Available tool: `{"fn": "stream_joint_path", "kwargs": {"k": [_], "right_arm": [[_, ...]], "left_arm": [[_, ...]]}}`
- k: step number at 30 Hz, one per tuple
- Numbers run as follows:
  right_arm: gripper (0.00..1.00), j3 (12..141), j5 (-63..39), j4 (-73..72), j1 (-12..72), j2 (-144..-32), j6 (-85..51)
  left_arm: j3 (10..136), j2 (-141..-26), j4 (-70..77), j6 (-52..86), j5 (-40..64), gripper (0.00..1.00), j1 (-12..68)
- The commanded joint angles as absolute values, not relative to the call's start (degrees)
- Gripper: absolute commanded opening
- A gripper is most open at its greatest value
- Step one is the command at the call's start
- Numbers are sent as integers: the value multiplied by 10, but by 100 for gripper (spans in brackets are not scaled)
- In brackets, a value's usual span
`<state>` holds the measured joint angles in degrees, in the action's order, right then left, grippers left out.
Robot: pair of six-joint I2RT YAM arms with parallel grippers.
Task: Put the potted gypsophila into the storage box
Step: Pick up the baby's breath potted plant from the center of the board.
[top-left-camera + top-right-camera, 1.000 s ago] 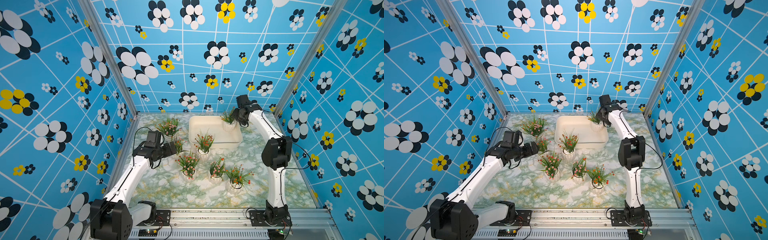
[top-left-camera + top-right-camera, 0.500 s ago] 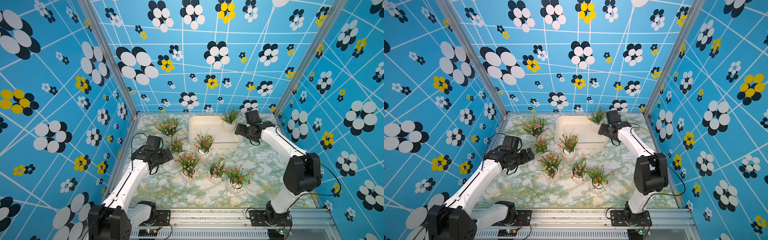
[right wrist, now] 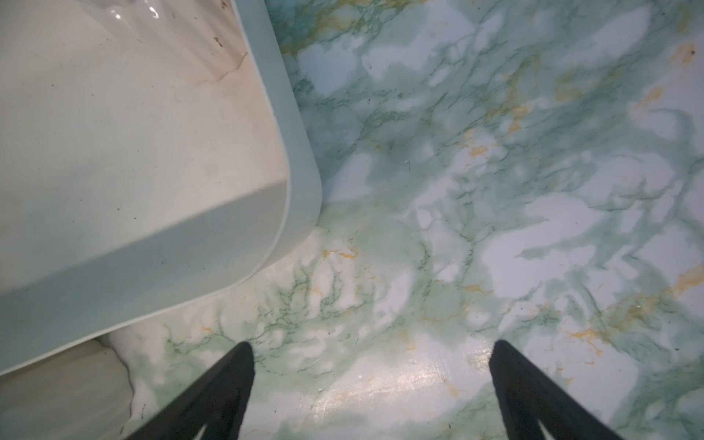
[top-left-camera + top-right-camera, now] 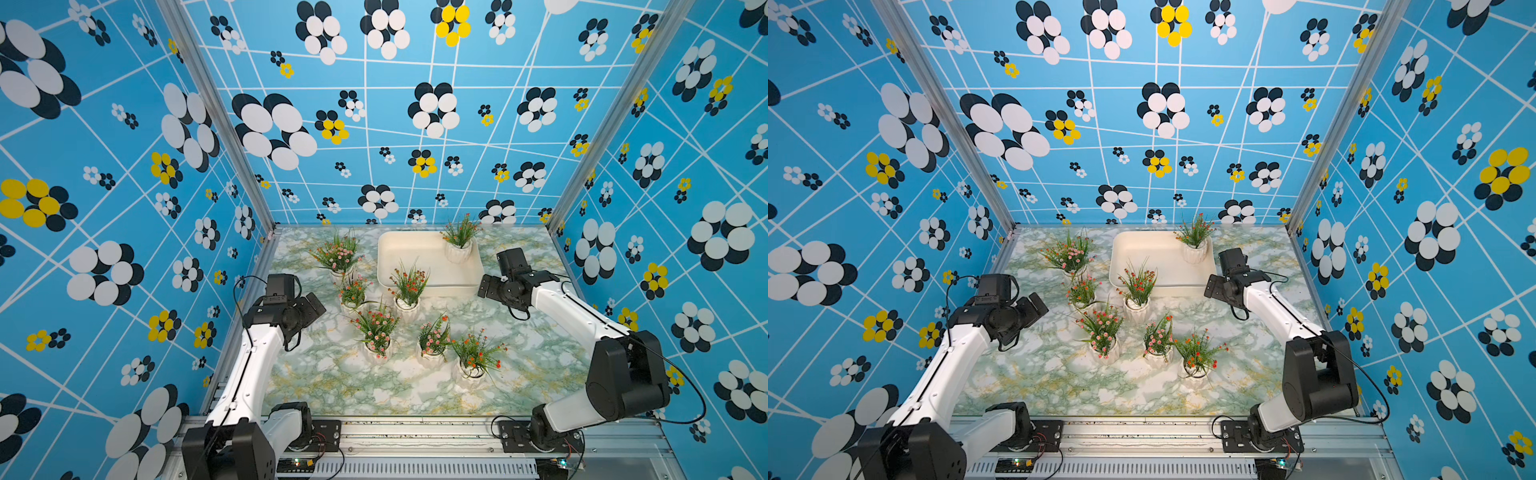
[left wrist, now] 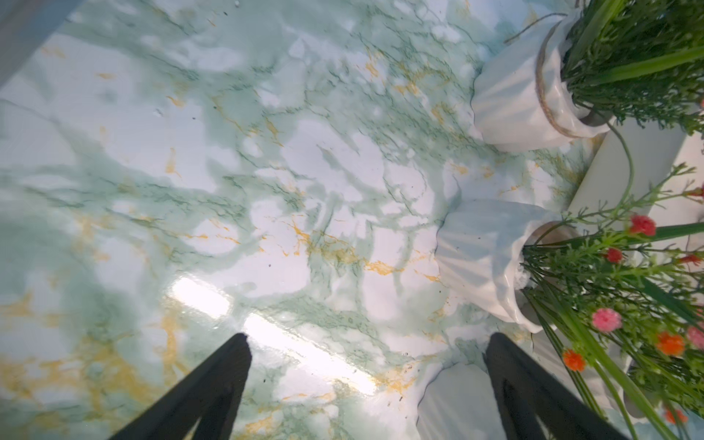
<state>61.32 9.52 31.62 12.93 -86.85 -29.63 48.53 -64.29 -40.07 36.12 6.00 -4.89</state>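
- Right gripper backs off, jaws wide, empty, to 4 o'clock of the box; one pot now stands inside.
- Left gripper wide, empty; six pots wait.

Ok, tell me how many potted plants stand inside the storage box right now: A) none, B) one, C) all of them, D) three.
B: only one potted plant stands in the storage box, at its far right corner.
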Motion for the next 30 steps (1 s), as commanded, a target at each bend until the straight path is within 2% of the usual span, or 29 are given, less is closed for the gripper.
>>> {"fn": "stream_joint_path", "kwargs": {"k": [1,5,9,22,30], "right_arm": [[99,608,87,296,126,-866,-313],[99,607,87,295,126,-869,-315],[99,604,86,296,126,-869,-314],[99,591,84,300,121,-862,-310],[99,589,85,301,120,-863,-307]], "left_arm": [[478,-665,-356,346,119,98,-28],[501,-705,-352,341,90,98,32],[504,-741,-333,353,92,97,54],[554,-807,-355,313,56,95,75],[569,-830,-361,311,38,87,85]]}}
